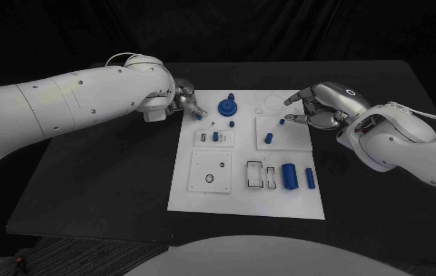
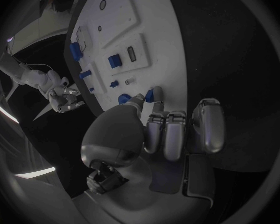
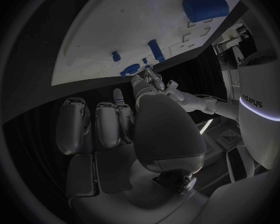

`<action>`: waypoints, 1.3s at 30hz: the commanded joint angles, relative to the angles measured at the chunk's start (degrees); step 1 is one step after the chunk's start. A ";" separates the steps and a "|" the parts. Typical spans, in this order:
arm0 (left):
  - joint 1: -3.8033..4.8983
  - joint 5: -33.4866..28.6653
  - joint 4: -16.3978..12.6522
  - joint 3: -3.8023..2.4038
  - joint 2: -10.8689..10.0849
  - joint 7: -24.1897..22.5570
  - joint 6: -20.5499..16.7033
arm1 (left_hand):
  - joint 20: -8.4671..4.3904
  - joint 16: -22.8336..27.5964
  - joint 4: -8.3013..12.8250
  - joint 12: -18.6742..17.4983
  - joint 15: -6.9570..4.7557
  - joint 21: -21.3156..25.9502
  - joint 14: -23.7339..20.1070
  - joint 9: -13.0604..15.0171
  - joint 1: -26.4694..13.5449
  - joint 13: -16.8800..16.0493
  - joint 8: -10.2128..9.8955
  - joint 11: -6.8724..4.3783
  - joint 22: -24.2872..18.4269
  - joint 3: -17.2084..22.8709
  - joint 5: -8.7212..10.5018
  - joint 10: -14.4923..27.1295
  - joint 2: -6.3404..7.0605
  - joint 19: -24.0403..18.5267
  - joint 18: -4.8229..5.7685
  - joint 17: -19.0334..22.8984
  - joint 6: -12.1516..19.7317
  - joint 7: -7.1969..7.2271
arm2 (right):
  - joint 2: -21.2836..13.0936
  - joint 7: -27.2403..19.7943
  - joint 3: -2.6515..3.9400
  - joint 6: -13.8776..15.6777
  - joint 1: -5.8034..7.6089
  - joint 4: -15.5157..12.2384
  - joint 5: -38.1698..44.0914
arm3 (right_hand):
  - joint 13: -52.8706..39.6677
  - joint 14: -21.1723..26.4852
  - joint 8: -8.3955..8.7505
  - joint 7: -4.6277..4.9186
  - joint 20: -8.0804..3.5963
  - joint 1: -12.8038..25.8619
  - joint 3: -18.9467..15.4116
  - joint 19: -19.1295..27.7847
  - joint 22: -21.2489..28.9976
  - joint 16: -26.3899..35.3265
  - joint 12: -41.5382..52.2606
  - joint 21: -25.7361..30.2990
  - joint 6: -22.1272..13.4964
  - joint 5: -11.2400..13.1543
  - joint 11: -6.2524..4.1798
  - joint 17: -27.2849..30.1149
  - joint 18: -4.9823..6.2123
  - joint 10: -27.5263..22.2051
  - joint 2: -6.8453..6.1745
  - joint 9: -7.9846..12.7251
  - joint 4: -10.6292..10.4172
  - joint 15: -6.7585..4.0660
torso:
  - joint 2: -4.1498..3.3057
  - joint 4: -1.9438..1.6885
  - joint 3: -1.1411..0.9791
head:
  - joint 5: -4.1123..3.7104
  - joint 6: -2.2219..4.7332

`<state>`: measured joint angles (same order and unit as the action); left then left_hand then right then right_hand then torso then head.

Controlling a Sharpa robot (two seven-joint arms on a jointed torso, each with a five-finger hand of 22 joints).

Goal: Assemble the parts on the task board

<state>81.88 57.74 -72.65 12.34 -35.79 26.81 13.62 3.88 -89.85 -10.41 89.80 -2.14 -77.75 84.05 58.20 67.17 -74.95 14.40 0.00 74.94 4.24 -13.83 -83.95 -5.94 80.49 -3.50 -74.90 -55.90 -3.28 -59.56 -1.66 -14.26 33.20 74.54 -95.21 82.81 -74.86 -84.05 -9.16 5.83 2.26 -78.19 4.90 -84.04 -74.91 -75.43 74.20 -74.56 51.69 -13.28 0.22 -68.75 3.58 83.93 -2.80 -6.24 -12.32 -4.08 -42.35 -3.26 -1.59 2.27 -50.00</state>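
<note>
The white task board (image 1: 209,203) lies in the middle of the black table. On it are a round blue part (image 1: 227,107), small blue pegs (image 1: 269,138) and a large blue cylinder (image 1: 290,176). My left hand (image 1: 186,103) is at the board's far left corner. Its thumb and a finger pinch a small blue part (image 2: 150,95) just above the board (image 2: 159,30); its other fingers are curled. My right hand (image 1: 318,109) hovers over the board's far right edge with one finger and the thumb stretched toward the board (image 3: 115,30). I see nothing in it.
Recessed white blocks sit on the board: one with a blue piece (image 1: 215,136), a square plate with a ring (image 1: 211,172), and an empty slot (image 1: 257,175) next to the cylinder. A thinner blue bar (image 1: 310,178) lies at the board's right edge. Black table surrounds the board.
</note>
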 commanded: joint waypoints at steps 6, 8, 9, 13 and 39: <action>-0.24 -0.03 -0.02 -0.05 -0.03 -1.02 0.62 | 0.01 -0.15 1.38 0.20 -0.43 0.42 5.95 -0.35 1.58 -15.05 -0.77 -0.33 10.52 1.93 -4.72 -6.05 0.36 -0.45 0.07 -15.10 -0.22 0.13 | -0.15 0.31 0.02 0.20 -0.14 -0.02 0.32 | 3.21 -2.65 0.22 0.00 0.33 -0.22 0.04 -1.39 -11.02 -0.22 -0.22 -0.27 0.31 -0.24 0.18 -0.01 -0.47 0.57 0.59 0.06 -0.18 0.47 | -0.01 -0.05 0.01 | 0.06 0.00; -0.26 -0.03 -0.03 -0.05 -0.08 -1.10 0.52 | 0.01 -0.15 1.71 0.20 -0.45 0.45 5.95 -0.38 1.79 -15.05 -0.90 -0.36 10.52 2.71 -6.31 -6.05 0.68 -0.45 0.07 -15.10 -0.31 0.16 | -0.16 0.36 0.02 0.13 -0.14 0.02 0.32 | 3.21 -2.65 0.22 0.00 0.33 -0.22 0.04 -1.39 -11.02 -0.22 -0.22 -0.27 0.31 -0.24 0.18 -0.01 -0.47 0.57 0.59 0.06 -0.18 0.47 | -0.02 -0.08 0.02 | 0.07 0.00; -0.26 -0.03 -0.04 -0.05 -0.10 -1.13 0.51 | -0.04 -0.15 2.11 0.20 -0.49 0.48 5.95 -0.33 2.06 -15.05 -0.94 -0.39 10.52 3.61 -8.47 -6.05 1.01 -0.46 0.06 -15.10 -0.38 0.18 | -0.15 0.39 0.02 0.10 -0.14 0.04 0.32 | 3.21 -2.65 0.22 0.00 0.33 -0.22 0.04 -1.39 -11.02 -0.22 -0.22 -0.27 0.31 -0.24 0.18 -0.01 -0.47 0.57 0.59 0.06 -0.18 0.47 | 0.00 -0.08 0.02 | 0.08 0.00; -0.28 -0.03 -0.14 -0.05 -0.27 -1.25 0.40 | -0.09 -0.15 2.94 0.20 -0.54 0.58 5.95 -0.04 2.39 -15.05 -0.98 -0.46 10.50 6.04 -12.55 -6.05 1.93 -0.51 0.05 -15.10 -0.35 0.22 | -0.10 0.50 0.02 -0.07 -0.14 0.10 0.32 | 3.28 -2.66 0.21 0.00 0.33 -0.27 0.07 -1.39 -11.02 -0.26 -0.29 -0.29 0.35 -0.27 0.17 -0.05 -0.47 0.55 0.62 0.07 -0.15 0.46 | -0.01 -0.08 0.01 | 0.14 0.00; -0.25 -0.04 -10.92 -0.06 -6.25 4.28 -6.06 | -0.15 -0.15 6.01 0.20 -0.66 0.16 5.95 3.00 -1.66 -15.05 0.68 -0.54 10.65 23.48 -14.94 -6.05 7.24 -0.05 0.16 -15.10 -1.07 0.14 | -0.73 1.11 0.02 -0.55 -0.15 -0.16 0.32 | 3.47 -2.64 0.26 0.00 0.32 -0.54 0.31 -1.37 -11.01 -0.20 -0.51 -0.27 0.44 -0.53 0.18 0.11 -0.47 0.50 0.85 0.13 0.02 0.45 | 0.08 -0.01 -0.04 | 0.42 0.00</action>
<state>81.69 57.79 -82.72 12.33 -41.86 28.32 10.34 3.68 -89.85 -6.39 89.80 -2.47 -77.39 83.96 61.16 66.04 -74.94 14.75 -0.09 74.93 25.51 -28.83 -84.03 1.35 80.29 -3.50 -74.90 -56.32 -3.48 -60.18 -1.47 -14.26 32.83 74.53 -95.19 82.82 -74.86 -84.05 -9.16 5.83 2.26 -78.45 4.90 -84.04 -74.94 -75.43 73.99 -74.55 51.69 -13.53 0.22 -68.73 3.57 83.92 -2.56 -6.20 -12.32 -4.08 -42.25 -3.26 -1.61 2.71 -49.99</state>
